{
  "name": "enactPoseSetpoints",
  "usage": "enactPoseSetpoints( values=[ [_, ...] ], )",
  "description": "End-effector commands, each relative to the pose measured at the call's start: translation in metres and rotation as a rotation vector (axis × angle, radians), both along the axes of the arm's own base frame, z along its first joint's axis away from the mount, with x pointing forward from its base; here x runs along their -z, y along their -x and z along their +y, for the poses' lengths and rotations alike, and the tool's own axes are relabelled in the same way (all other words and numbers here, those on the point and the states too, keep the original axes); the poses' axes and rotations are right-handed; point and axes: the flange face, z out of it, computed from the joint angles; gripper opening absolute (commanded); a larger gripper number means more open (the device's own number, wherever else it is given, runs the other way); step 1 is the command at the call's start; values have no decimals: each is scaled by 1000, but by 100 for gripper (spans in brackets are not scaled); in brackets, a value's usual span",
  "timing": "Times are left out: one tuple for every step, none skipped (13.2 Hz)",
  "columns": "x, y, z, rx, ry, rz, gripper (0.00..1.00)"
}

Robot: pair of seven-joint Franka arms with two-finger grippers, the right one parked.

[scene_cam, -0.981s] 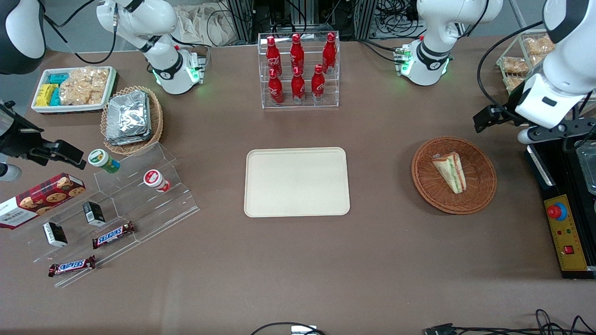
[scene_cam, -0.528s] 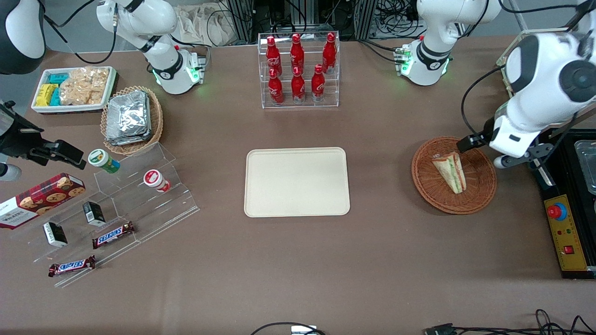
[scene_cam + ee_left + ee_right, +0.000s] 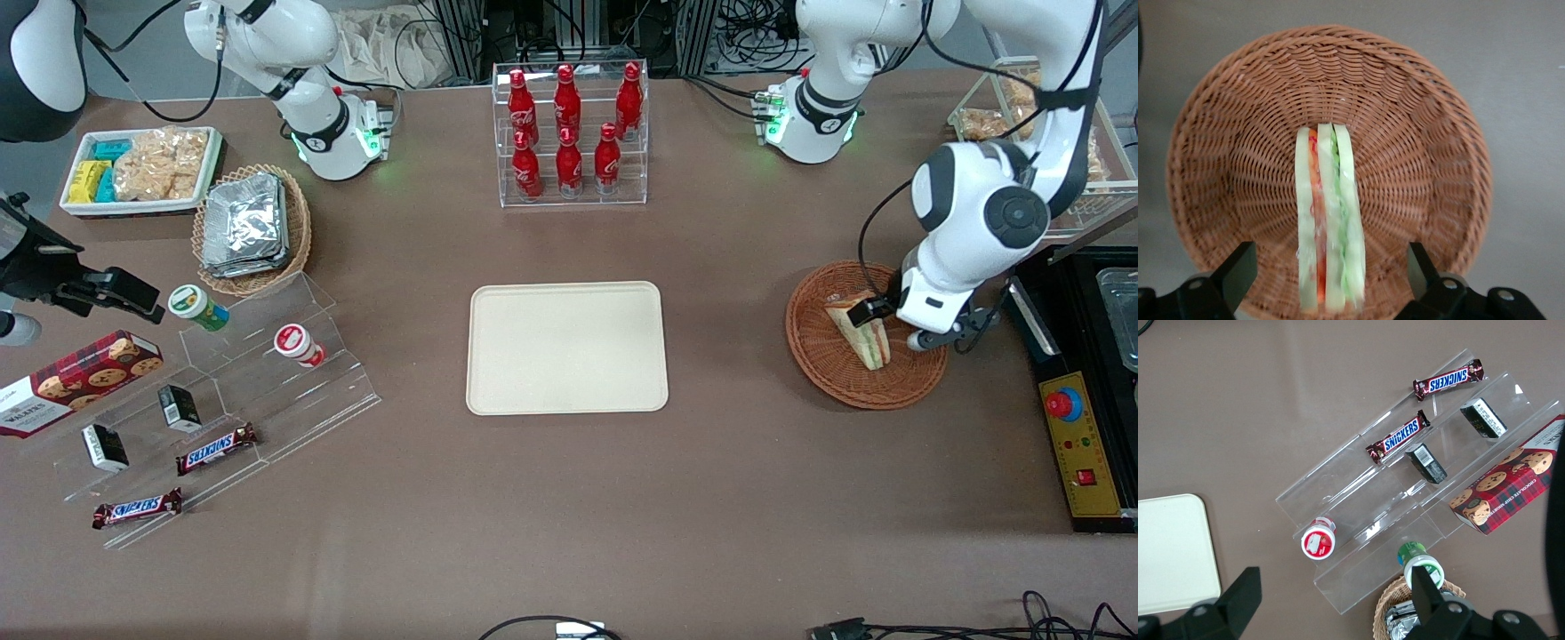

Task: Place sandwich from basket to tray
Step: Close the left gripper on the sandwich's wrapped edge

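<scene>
The sandwich (image 3: 871, 348), a wrapped white-bread wedge with green and orange-red layers, lies in the reddish-brown wicker basket (image 3: 827, 373) toward the working arm's end of the table. My left gripper (image 3: 889, 327) hangs just above the basket, open. In the left wrist view the sandwich (image 3: 1329, 220) stands on edge in the middle of the basket (image 3: 1218, 133), and the gripper (image 3: 1330, 257) straddles it with a wide gap on each side, touching nothing. The cream tray (image 3: 567, 347) sits bare at the table's middle.
A black control box (image 3: 1080, 436) with a red button stands beside the basket at the table's edge. A clear rack of red bottles (image 3: 569, 133) stands farther from the camera than the tray. Snack shelves (image 3: 218, 391) and a foil-packet basket (image 3: 252, 227) lie toward the parked arm's end.
The left arm has swung in from the table's end and come down over the basket. Its gripper now sits above the sandwich. Sandwich, basket and tray have not moved.
</scene>
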Motion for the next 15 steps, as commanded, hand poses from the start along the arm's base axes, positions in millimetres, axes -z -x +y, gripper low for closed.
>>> enactPoseSetpoints(
  values=[
    [34,-5,2,-17,-16,-8,99],
    [45,0,2,-17,-16,-16,99],
    [57,6,2,-24,-14,-22,99],
    [62,8,2,-35,-15,-30,98],
    [67,9,3,-36,-17,-23,91],
    [68,9,3,-36,-18,-20,82],
    [68,9,2,-35,-18,-20,59],
    [69,10,2,-35,-18,-17,30],
    [69,10,2,-36,-17,-17,13],
    [69,10,1,-36,-17,-17,8],
    [68,10,1,-36,-17,-17,8],
    [64,10,0,-37,-16,-17,8],
    [53,9,-2,-44,-13,-14,8],
    [35,10,-5,-44,-9,11,7],
    [6,9,-8,-45,0,11,5]
  ],
)
